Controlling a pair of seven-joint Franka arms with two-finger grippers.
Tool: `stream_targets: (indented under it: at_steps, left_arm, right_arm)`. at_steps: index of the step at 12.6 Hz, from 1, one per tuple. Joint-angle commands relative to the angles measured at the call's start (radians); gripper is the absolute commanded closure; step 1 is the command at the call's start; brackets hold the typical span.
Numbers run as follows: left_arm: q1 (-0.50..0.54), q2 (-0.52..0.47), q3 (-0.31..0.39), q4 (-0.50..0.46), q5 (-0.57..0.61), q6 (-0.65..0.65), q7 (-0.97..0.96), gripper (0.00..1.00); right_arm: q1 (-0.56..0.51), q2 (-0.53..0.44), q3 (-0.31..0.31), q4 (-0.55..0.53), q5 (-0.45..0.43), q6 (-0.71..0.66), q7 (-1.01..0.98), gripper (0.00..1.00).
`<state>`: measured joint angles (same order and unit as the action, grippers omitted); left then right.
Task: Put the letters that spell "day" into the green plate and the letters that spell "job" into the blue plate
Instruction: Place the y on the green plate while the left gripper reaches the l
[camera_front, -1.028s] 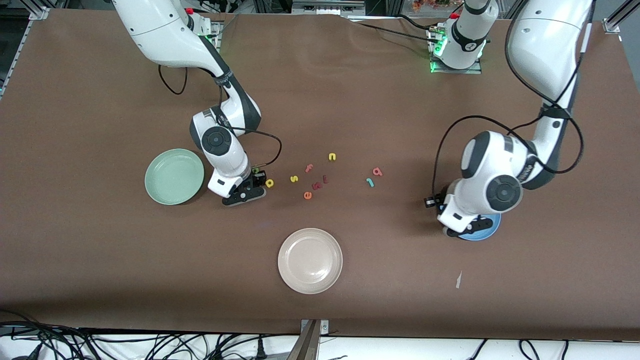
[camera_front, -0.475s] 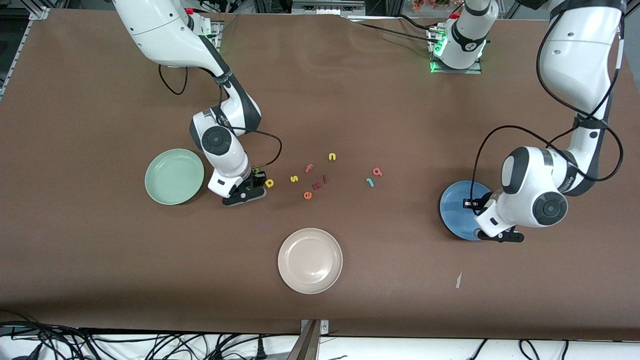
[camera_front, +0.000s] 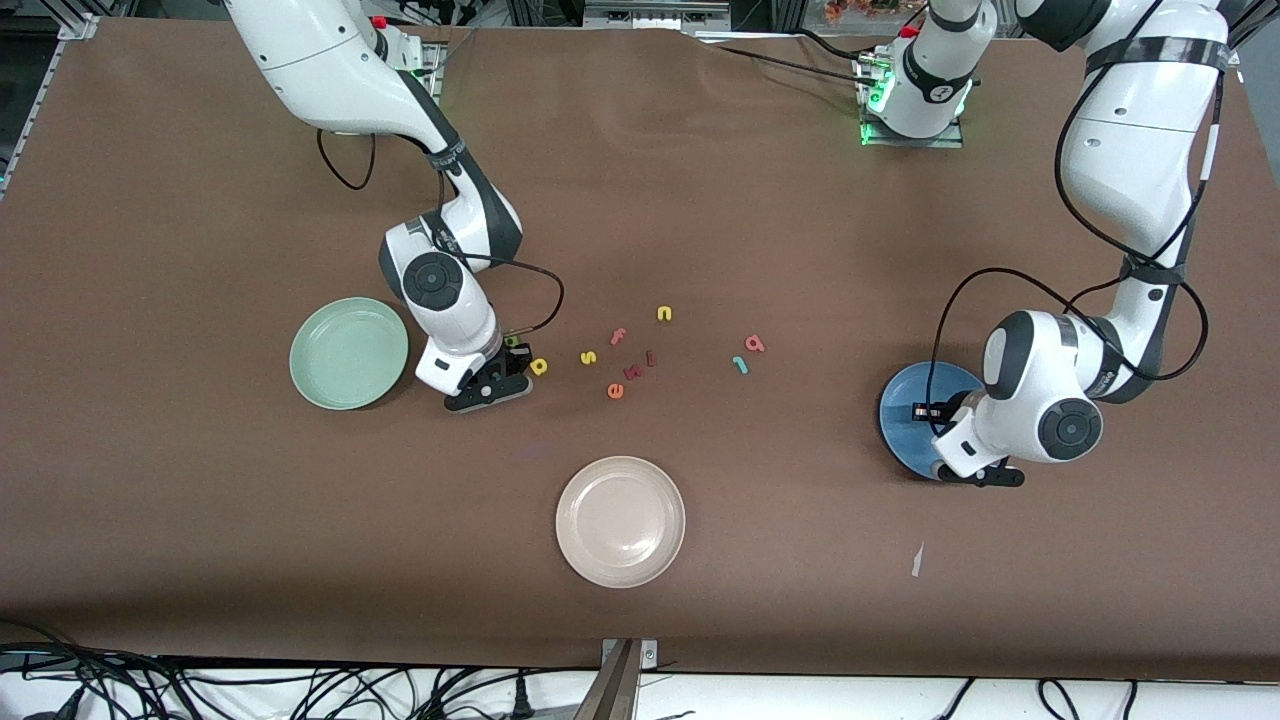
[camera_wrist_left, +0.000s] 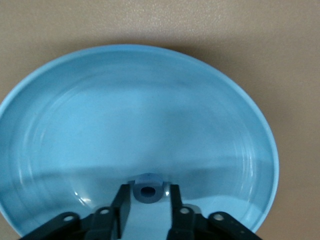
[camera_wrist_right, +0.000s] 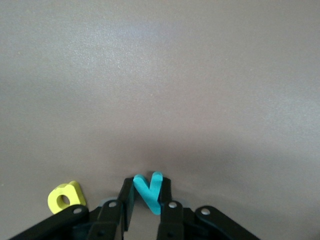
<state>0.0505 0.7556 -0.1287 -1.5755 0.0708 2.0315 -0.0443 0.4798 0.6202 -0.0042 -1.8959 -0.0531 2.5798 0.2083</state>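
Two Franka arms work over a brown table, each low at its own end. Three round plates rest on it: the green plate toward the right arm's end, the blue plate toward the left arm's end, and a beige plate nearer the front camera than both.

Right gripper: down at the table just beside the green plate, on its letter side. Its fingers are pressed together on the teal y, which stands up between them. The yellow a lies flat on the table just beside one fingertip, apart from it. The dark green d shows only as a sliver at the gripper's edge in the front view.

Left gripper: low over the blue plate, near its middle. The blue o sits between the fingers; they stand partly apart at its sides, and whether they grip it cannot be told.

Loose letters lie between the two grippers: the teal j and red-pink b close together, well clear of the left fingers; nearer the right fingers, a yellow s, yellow n, pink f and orange e.
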Motion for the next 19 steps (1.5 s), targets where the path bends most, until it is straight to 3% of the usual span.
stream_targets:
  at_steps: [1,7,10,13,16,17,18,19]
  left_arm:
    - [0.008,-0.007,-0.006,0.003,0.023,-0.002,0.018,0.00]
    - [-0.023,-0.117,-0.046,0.011,0.004,-0.094,-0.040,0.00]
    - [-0.023,-0.130,-0.152,0.006,0.004,-0.126,-0.283,0.00]
    - [-0.049,-0.125,-0.255,0.009,0.004,-0.116,-0.593,0.00]
    - [-0.141,-0.111,-0.259,0.002,0.004,-0.070,-0.756,0.00]
    - [-0.179,-0.093,-0.259,0.002,0.007,-0.038,-0.817,0.00]
    - [-0.204,-0.073,-0.259,0.003,0.014,-0.005,-0.862,0.00]
    - [-0.221,-0.055,-0.258,0.002,0.017,0.031,-0.879,0.00]
  right_arm:
    - [0.005,0.013,-0.010,0.006,0.004,0.006,-0.003,0.94]
    - [-0.036,-0.095,-0.008,-0.005,0.004,-0.119,-0.036,0.98]
    - [-0.090,-0.216,-0.008,-0.075,0.006,-0.216,-0.183,0.98]
    - [-0.209,-0.353,-0.008,-0.204,0.004,-0.276,-0.398,0.98]
    - [-0.314,-0.433,-0.008,-0.319,-0.007,-0.274,-0.532,0.95]
    - [-0.341,-0.433,-0.008,-0.333,-0.007,-0.270,-0.564,0.83]
    - [-0.358,-0.430,-0.008,-0.339,-0.007,-0.265,-0.579,0.79]
    - [-0.363,-0.427,-0.008,-0.338,-0.005,-0.265,-0.580,0.46]
